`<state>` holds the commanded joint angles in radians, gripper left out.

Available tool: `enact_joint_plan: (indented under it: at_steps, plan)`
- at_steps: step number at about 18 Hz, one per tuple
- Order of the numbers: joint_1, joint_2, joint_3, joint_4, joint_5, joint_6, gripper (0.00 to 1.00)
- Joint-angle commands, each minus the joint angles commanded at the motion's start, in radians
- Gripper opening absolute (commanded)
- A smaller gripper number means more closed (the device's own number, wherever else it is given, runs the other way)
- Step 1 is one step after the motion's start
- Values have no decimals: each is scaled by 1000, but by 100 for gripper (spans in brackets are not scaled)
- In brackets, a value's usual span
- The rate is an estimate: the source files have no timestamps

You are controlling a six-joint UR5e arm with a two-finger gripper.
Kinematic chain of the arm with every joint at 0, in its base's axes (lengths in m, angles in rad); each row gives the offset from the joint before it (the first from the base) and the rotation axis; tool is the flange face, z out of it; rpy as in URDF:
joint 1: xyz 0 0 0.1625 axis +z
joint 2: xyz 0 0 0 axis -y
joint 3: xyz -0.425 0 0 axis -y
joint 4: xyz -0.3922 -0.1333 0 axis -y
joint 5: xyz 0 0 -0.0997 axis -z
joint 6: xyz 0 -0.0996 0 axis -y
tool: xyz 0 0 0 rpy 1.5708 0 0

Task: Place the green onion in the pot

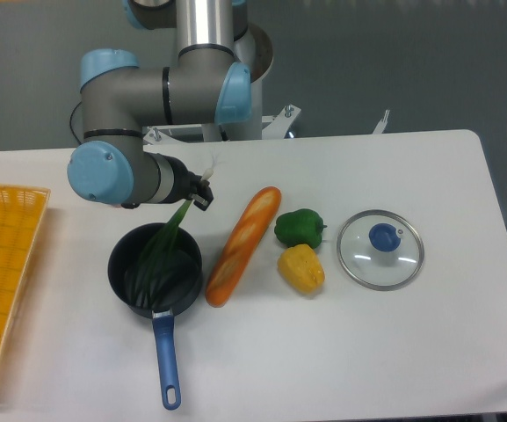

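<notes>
Jaws (202, 192): gap hidden, cannot tell | green onion (161, 249): top at jaws, stalks in pot (127, 281)

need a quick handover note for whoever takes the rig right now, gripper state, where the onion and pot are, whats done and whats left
Gripper: above the pot's far rim, at the upper end of the green onion; whether its fingers are shut on the stalks cannot be told from this view.
Green onion: slanting down into the pot, lower end inside, upper end up by the gripper.
Pot: on the table left of the bread loaf, blue handle toward the near edge.
Done: onion brought into the pot.
Left: likely confirm release and lift the arm clear.
</notes>
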<state>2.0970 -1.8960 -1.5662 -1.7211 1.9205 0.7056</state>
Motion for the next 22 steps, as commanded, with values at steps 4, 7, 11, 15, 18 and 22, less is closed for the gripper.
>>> enact_joint_plan:
  at_steps: [4, 7, 11, 15, 18, 22]
  plan:
    - [-2, -6, -3, 0, 11, -2, 70]
    - [-3, -9, 0, 0, 11, -2, 93]
    - [-2, -6, 3, 2, 3, 0, 100]
    - [8, 0, 28, 69, 0, 11, 100]
    - [14, 5, 29, 156, -5, 11, 100]
    - [32, 3, 31, 247, -15, 11, 100]
